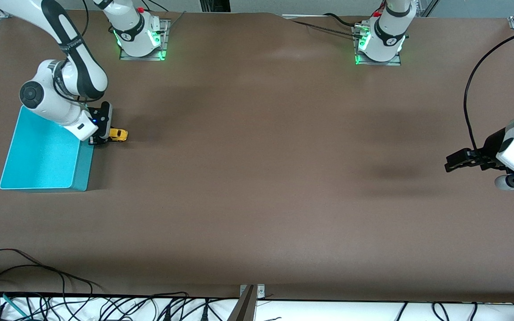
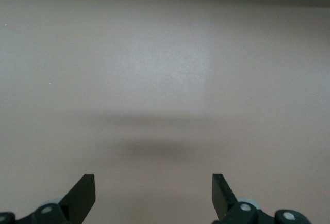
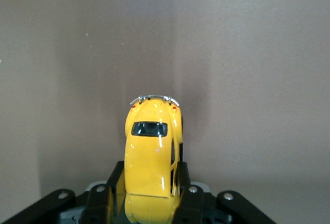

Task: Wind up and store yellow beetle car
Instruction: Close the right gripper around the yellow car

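Turquoise tray, beside it right pincer clamped on yellow beetle car; left pincer idle, spread.

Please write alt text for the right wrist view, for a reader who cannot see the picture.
The right gripper is shut on a yellow toy car, its black fingers pressing both sides of the body. The car points away from the camera, showing a dark window and a chrome bumper, with the plain brown table under it.
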You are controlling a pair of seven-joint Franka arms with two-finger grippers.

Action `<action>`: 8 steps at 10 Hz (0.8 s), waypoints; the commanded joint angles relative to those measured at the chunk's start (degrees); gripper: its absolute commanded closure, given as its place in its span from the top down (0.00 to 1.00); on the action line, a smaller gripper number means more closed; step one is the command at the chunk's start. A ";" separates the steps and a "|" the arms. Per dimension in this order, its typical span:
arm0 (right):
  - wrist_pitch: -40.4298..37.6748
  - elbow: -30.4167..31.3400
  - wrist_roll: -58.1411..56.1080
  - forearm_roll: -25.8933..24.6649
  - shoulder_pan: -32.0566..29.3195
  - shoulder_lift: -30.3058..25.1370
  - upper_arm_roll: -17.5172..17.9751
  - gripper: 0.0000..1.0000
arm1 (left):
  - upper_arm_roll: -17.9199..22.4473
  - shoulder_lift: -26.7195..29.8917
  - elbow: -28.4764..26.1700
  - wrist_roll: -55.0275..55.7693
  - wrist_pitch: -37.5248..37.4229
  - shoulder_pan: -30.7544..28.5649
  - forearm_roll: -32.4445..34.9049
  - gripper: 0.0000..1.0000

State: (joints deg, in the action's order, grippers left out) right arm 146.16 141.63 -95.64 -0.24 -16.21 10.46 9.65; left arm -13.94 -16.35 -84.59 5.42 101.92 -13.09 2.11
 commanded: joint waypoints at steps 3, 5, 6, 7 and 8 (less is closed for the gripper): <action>-14.47 -1.61 -1.66 5.07 -0.49 -11.24 1.86 0.00 | -0.04 -0.26 0.91 -1.46 -1.11 -0.09 -0.88 1.00; -20.19 -4.33 -2.44 5.24 -0.58 -13.01 1.86 0.00 | -0.04 -0.26 0.91 -1.46 -1.11 -0.09 -0.88 1.00; -21.78 -6.17 -5.06 5.42 -0.75 -13.10 1.69 0.00 | -0.04 -0.26 0.91 -1.46 -1.11 -0.09 -0.88 1.00; -23.02 -7.84 -8.48 5.68 -2.06 -12.58 1.60 0.00 | -0.04 -0.26 0.91 -1.46 -1.11 -0.09 -0.88 1.00; -24.51 -9.51 -12.08 5.60 -3.73 -12.05 1.51 0.00 | -0.04 -0.26 0.91 -1.46 -1.11 -0.09 -0.88 1.00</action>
State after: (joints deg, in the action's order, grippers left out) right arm 124.71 134.92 -101.93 4.14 -17.21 -2.15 11.05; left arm -13.96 -16.35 -84.58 5.38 101.88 -13.08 2.11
